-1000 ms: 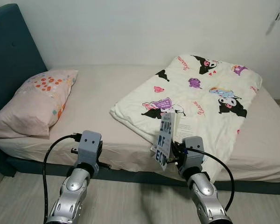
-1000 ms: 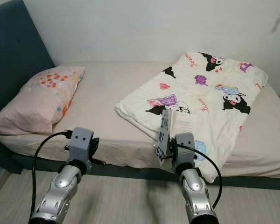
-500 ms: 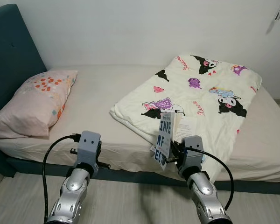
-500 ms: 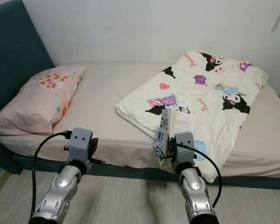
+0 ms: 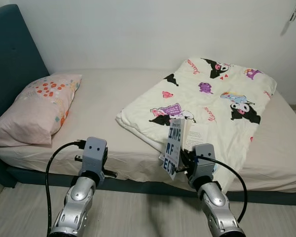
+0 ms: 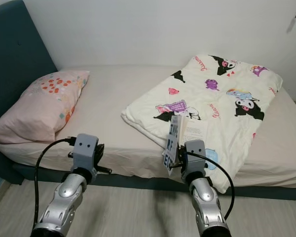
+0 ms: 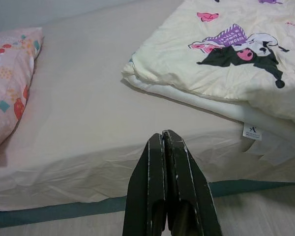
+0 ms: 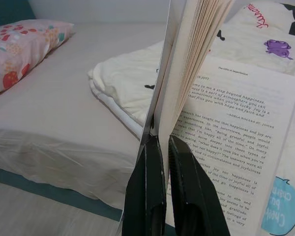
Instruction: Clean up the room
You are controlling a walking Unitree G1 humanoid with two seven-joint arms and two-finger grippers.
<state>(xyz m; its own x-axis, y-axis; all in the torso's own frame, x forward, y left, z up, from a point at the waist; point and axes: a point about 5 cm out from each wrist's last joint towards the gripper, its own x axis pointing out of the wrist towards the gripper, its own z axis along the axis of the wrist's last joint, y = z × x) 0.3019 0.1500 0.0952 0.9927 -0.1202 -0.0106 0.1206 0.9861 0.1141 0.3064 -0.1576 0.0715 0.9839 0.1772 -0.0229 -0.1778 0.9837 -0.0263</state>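
Nothing has shifted much since the earlier frames: the bed sits a shade higher in the head views, which reads as camera drift, and both arms hold as before. The right hand is clamped on a book by its lower edge, cover upright and pages fanning open, in front of the bed edge, just below the near corner of the cartoon-print quilt. The left hand has its fingers pressed together on nothing, pointing at the bare sheet beside the pink pillow. The step looks like carrying the book to wherever it belongs. To do it well, keep the grip firm and low, move steadily so the loose pages don't flap or tear, and steer clear of the quilt.
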